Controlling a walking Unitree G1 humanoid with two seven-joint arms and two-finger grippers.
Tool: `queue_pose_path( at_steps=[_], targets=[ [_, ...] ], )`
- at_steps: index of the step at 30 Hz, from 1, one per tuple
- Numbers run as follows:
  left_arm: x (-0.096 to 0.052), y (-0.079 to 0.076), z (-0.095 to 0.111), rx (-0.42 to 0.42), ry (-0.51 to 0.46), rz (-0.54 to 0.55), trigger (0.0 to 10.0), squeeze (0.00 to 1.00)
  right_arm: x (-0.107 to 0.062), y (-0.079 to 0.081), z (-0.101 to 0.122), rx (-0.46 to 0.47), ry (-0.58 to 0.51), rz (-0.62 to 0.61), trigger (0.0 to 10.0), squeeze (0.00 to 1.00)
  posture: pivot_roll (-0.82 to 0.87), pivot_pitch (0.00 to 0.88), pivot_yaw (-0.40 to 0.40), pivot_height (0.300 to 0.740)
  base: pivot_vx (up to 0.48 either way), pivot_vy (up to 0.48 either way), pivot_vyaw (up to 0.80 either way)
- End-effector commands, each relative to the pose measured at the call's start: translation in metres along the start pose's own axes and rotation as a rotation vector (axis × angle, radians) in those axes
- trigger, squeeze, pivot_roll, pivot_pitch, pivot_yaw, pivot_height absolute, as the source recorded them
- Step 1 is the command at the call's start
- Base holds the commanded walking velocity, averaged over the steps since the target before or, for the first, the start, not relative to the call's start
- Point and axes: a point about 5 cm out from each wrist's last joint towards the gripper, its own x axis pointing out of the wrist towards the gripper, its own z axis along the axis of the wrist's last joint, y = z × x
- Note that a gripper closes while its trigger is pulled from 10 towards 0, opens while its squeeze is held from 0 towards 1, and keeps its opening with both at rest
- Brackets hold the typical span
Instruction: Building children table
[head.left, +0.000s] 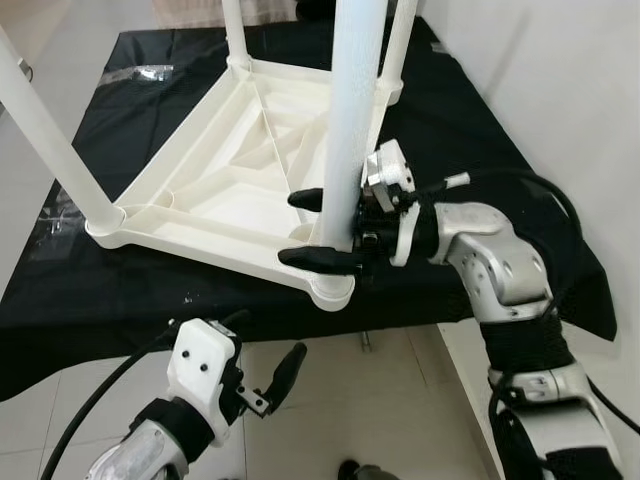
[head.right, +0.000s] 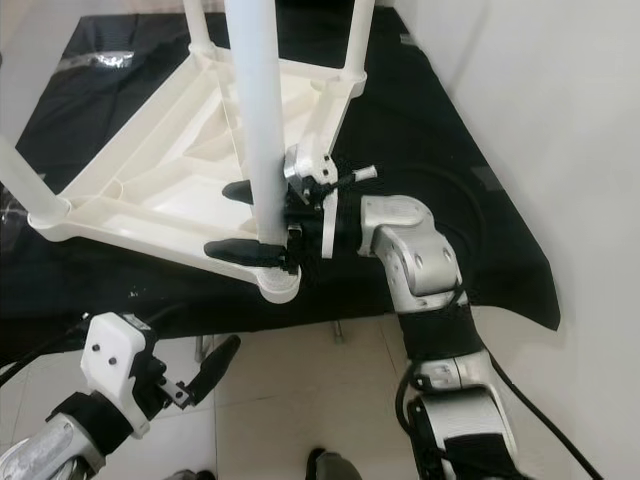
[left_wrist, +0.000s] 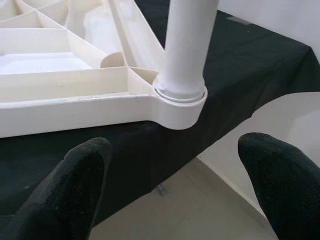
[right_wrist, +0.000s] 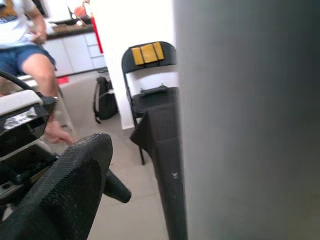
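A white plastic children's table (head.left: 230, 190) lies upside down on a black-draped table (head.left: 450, 130). Its white legs stand up from the corners. The nearest leg (head.left: 350, 120) sits in the corner socket (head.left: 332, 290) at the front edge. My right gripper (head.left: 315, 230) is open, with one black finger on each side of that leg just above the socket. In the right wrist view a gap shows between one finger (right_wrist: 75, 190) and the leg (right_wrist: 250, 120). My left gripper (head.left: 270, 375) is open and empty, low in front of the table edge, and faces the same socket (left_wrist: 180, 107).
A white wall (head.left: 560, 80) runs close along the right. Tiled floor (head.left: 380, 400) lies below the front edge. A clear plastic bag (head.left: 150, 72) rests at the back left of the cloth. Beyond are a black folding chair (right_wrist: 147, 65), a backpack (right_wrist: 105, 97) and a seated person (right_wrist: 25, 45).
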Motion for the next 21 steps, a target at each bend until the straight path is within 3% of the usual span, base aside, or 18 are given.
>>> queue_pose_path(
  at_steps=[1,11,14,16,17,19,20,21],
  targets=[
    [-0.003,-0.001,0.000,-0.003,0.013,-0.004,10.0,0.00,0.003,0.000,0.001,0.013,-0.023,0.075,0.0,0.00,0.08,0.228,-0.058,0.740,0.000,0.000,0.00],
    [-0.003,-0.001,0.000,-0.004,0.012,-0.005,10.0,0.00,-0.009,-0.007,0.000,0.024,-0.008,0.079,0.0,0.00,0.07,0.230,-0.055,0.740,0.000,0.000,0.00],
    [-0.002,-0.001,0.000,-0.003,0.013,-0.005,10.0,0.00,-0.017,-0.010,-0.007,0.006,0.045,-0.030,0.0,0.00,0.07,0.229,-0.060,0.740,0.000,0.000,0.00],
    [-0.002,0.000,-0.001,-0.002,0.014,-0.001,10.0,0.00,-0.032,-0.011,-0.022,-0.040,0.162,-0.228,0.0,0.00,0.05,0.234,-0.061,0.740,0.000,0.000,0.00],
    [-0.002,0.000,-0.001,-0.002,0.014,-0.001,10.0,0.00,-0.032,-0.011,-0.022,-0.040,0.162,-0.228,0.0,0.00,0.05,0.234,-0.061,0.740,0.000,0.000,0.00],
    [-0.003,0.001,-0.001,-0.003,0.015,0.003,10.0,0.00,-0.040,-0.008,-0.038,0.001,0.209,-0.532,0.0,0.00,0.04,0.238,-0.067,0.740,0.000,0.000,0.00],
    [-0.003,0.001,-0.001,-0.003,0.015,0.003,10.0,0.00,-0.040,-0.008,-0.038,0.001,0.209,-0.532,0.0,0.00,0.04,0.238,-0.067,0.740,0.000,0.000,0.00],
    [-0.003,0.002,-0.002,-0.003,0.016,0.003,10.0,0.00,-0.045,-0.004,-0.051,0.034,0.260,-0.815,0.0,0.00,0.04,0.239,-0.063,0.740,0.000,0.000,0.00]
  ],
)
